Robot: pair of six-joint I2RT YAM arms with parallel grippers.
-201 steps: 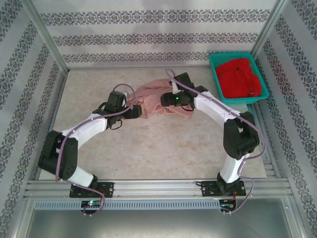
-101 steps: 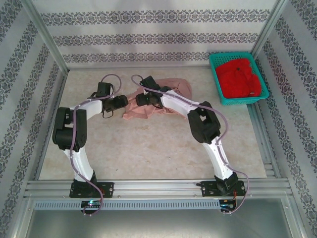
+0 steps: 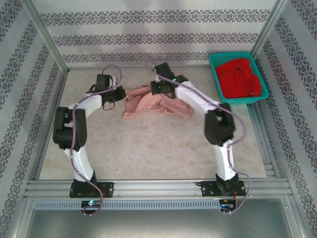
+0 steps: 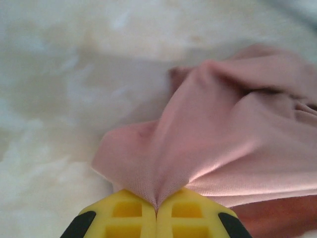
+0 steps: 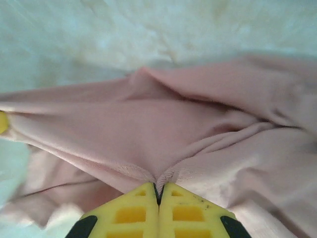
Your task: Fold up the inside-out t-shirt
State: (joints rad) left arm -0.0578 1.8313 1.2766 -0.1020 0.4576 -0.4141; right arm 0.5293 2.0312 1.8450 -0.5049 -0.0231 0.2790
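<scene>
Here left end effector point(image 4: 156, 207), right end effector point(image 5: 159, 190) pinch t-shirt point(image 3: 147, 103) fabric.

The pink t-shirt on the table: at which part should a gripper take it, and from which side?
Probably a thin outer edge, pinched from the side, because the t-shirt lies crumpled and its middle is bulky. The left gripper is shut on its left edge, the right gripper on a fold at its far edge.

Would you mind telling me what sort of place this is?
Likely a robot test cell: patterned panel walls, an aluminium frame, a pink t-shirt and a teal basket on the table.
</scene>
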